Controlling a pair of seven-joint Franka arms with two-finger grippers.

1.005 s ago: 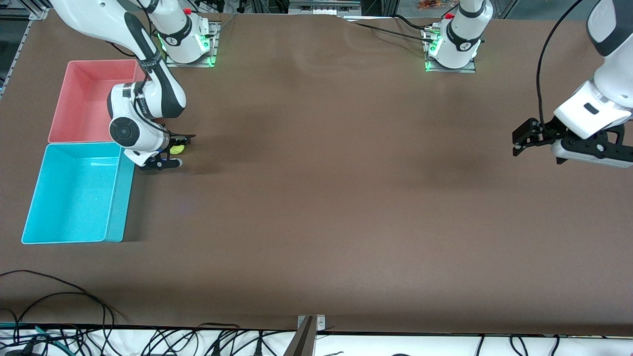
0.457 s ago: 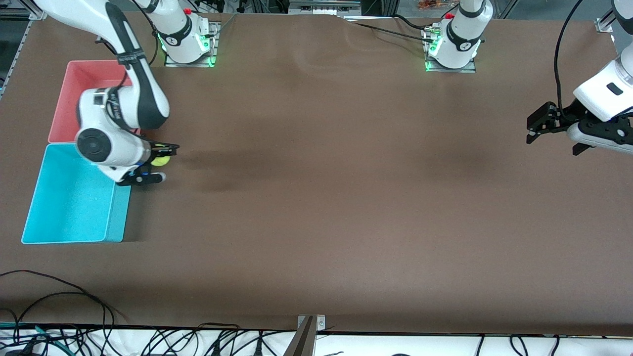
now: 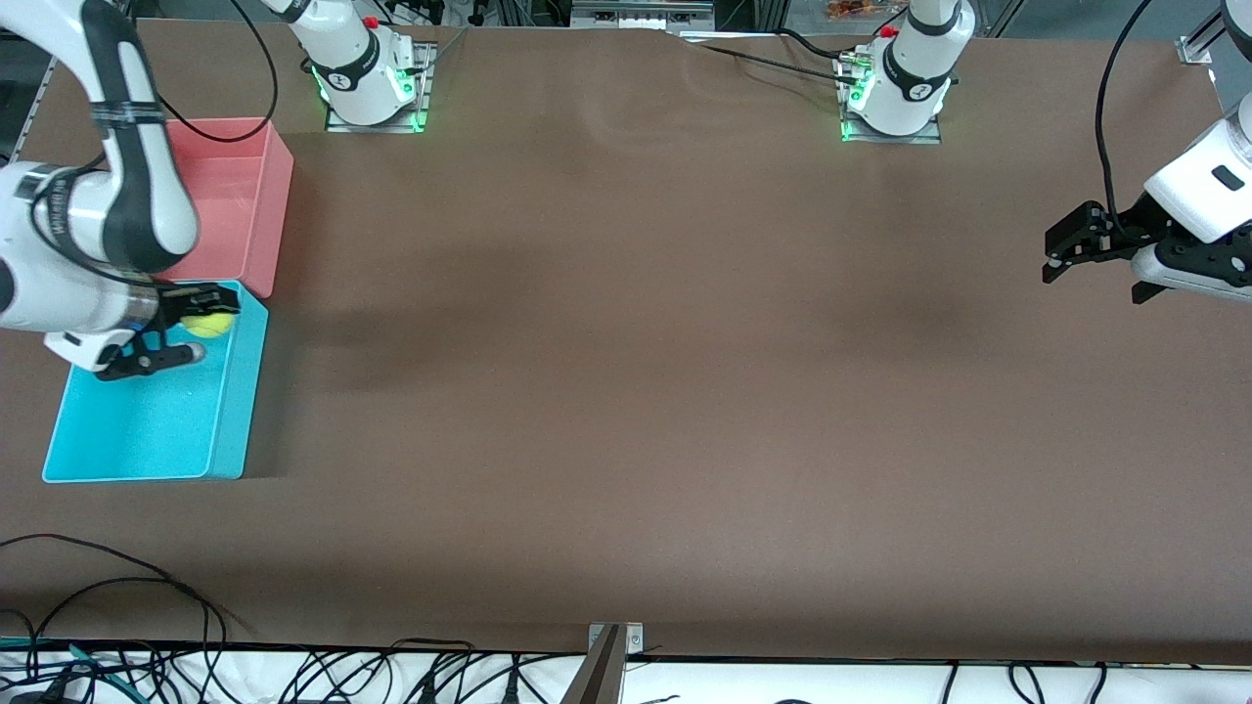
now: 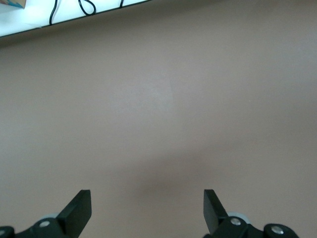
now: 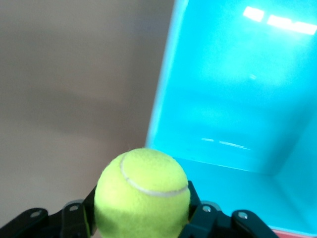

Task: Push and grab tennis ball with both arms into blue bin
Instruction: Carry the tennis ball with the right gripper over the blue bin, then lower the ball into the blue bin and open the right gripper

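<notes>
Over the blue bin, at the right arm's end of the surface, the right tool is pinching the tennis ball between its fingers and carrying it above the bin's corner nearest the pink bin. The right wrist view is showing the ball hanging across the bin's rim. The pushing and the grab are looking finished; only the release into the bin appears to be left. The left tool is waiting with its fingers spread over bare surface at the left arm's end.
</notes>
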